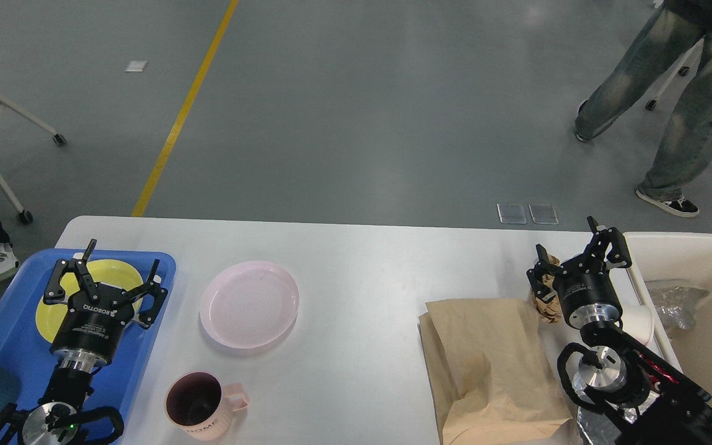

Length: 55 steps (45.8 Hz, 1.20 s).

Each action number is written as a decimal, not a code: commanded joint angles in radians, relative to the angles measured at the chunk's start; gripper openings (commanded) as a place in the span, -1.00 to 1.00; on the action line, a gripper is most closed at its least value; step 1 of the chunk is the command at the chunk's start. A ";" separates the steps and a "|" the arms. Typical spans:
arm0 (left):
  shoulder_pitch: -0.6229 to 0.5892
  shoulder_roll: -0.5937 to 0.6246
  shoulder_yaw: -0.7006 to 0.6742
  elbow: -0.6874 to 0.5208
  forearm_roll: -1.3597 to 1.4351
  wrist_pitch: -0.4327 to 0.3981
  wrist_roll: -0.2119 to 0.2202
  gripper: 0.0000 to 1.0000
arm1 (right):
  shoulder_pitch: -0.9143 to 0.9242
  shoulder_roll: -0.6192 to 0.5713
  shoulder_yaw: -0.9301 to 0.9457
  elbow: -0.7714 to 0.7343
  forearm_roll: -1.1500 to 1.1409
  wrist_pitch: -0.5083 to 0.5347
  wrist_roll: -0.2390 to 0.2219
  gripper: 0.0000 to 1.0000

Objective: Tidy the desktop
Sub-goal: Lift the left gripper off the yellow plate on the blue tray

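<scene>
The white counter (362, 278) spans the view, bearing a pink plate (249, 304), pink mug (204, 405) and brown paper bag (492, 364). The left gripper (120, 267) hovers with fingers spread over the yellow plate (68, 309) in the blue tray (16, 334), apparently collecting dishes. The right gripper (569, 253), fingers apart, flanks crumpled paper (547, 296) beside the cream bin (702, 259), likely for trash.

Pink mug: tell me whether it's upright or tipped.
Upright. The pink mug stands on the desktop, its dark open mouth facing up.

counter (362, 259) is smooth white with a soft sheen. Blue tray (146, 346) and cream bin (702, 247) look like plastic, pink plate (249, 304) glossy. Brown bag (492, 358) is matt creased paper. Both claws are matt black on shiny metal collars.
</scene>
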 commanded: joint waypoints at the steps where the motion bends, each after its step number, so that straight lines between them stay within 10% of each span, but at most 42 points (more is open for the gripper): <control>1: -0.002 0.008 0.003 0.002 0.002 -0.002 -0.006 0.94 | 0.001 0.000 0.000 0.000 0.000 0.000 0.000 1.00; 31: -0.059 0.213 0.070 0.047 0.002 0.014 0.000 0.94 | 0.000 0.000 0.000 0.000 0.000 0.000 0.000 1.00; 43: -0.290 0.508 0.524 0.119 -0.001 0.011 -0.009 0.94 | 0.000 0.000 0.000 0.000 0.000 0.000 0.000 1.00; 55: -0.778 0.715 1.255 0.133 0.002 -0.011 -0.003 0.94 | 0.000 0.000 0.000 0.000 0.000 0.000 0.000 1.00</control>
